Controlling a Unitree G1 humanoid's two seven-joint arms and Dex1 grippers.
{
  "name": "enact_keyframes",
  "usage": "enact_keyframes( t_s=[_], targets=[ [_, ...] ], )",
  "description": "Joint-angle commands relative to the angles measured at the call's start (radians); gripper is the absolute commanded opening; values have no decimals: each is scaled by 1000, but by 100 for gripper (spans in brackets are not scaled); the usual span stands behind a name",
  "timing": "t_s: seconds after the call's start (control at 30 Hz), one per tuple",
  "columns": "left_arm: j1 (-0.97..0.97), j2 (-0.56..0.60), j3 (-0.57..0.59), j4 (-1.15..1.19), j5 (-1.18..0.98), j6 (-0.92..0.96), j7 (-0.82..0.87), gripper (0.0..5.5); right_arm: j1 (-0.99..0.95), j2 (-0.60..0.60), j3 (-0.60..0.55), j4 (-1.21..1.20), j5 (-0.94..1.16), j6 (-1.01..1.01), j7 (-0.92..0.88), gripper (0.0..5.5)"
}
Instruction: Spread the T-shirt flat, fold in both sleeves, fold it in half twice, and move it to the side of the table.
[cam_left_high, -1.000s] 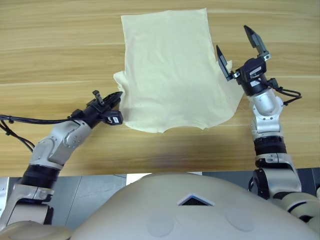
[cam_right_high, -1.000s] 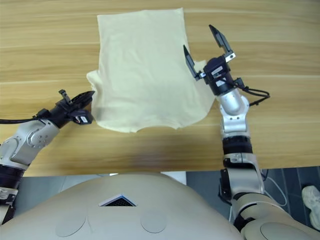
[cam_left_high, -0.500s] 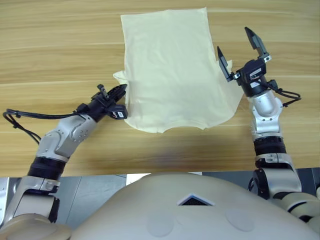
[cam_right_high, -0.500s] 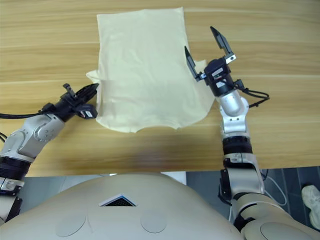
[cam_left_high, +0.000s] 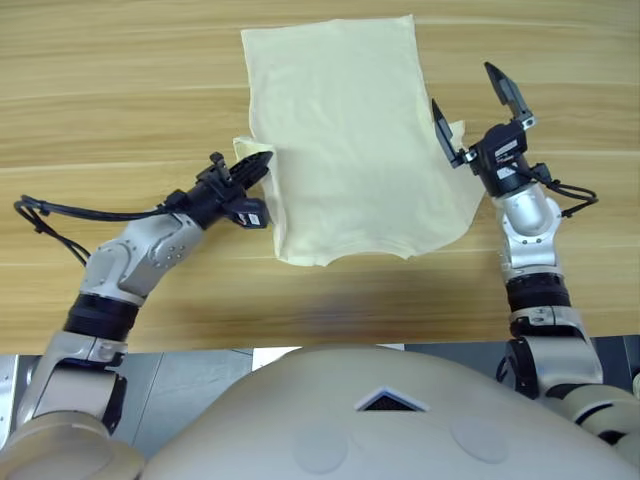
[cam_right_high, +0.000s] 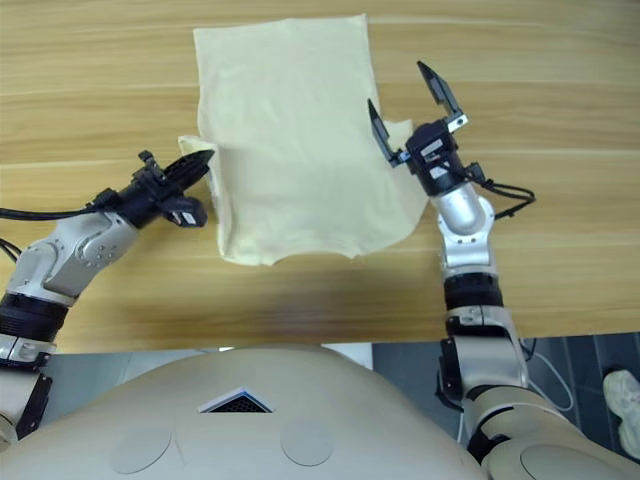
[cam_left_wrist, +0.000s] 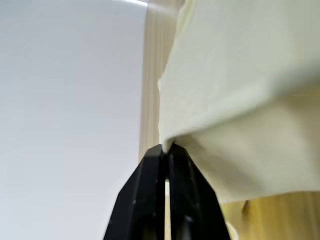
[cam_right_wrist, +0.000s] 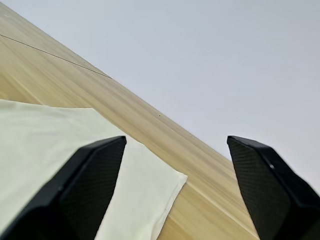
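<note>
Over the last second the left jaws have moved inward and a little up from where they were, already shut, at the left edge of the T-shirt (cam_left_high: 350, 130). They are now clenched on it (in the left wrist view the two black tips are pressed together with a lip of pale yellow cloth pinched between them). The cloth has come along. The shirt's lower left edge lay further out a second ago and now sits drawn inward, and the left sleeve (cam_left_high: 250, 149) is bunched just beside the tips. I judge the left sleeve fold to be under way, with the sleeve gathered but not yet laid flat over the body. The right jaws have hardly shifted. They are spread wide, raised over the right sleeve (cam_left_high: 458, 129), and grasp nothing, so that sleeve is still unfolded and both halvings are still to do. The shirt lies mid-tabletop between the two arms, neckline toward me and hem at the far side, its body otherwise flat. The surface is light wood-grain planking with long seams running left to right, and it looks smooth. I judge that cloth slides on it easily, so a pull may drag the whole shirt rather than fold it. Beyond the far edge the right wrist view shows a plain pale wall (cam_right_wrist: 210, 45), and grey floor (cam_left_high: 190, 375) shows below the near edge.
</note>
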Motion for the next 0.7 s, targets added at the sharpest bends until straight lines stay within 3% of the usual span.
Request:
enact_keyframes(
  t_s=[0.03, 0.4, 0.7],
  targets=[
    [-15, -4, -35, 24, 26, -21, -4, 2, -11, 6, 6, 12, -10, -10, -2, 376],
    [-58, -24, -99, 98, 48, -69, -10, 2, -8, 9, 21, 22, -32, -24, -22, 376],
    [-129, -77, -102, 177, -19, -96, -14, 133, -6, 19, 31, 34, -31, -27, -24, 376]
  ],
)
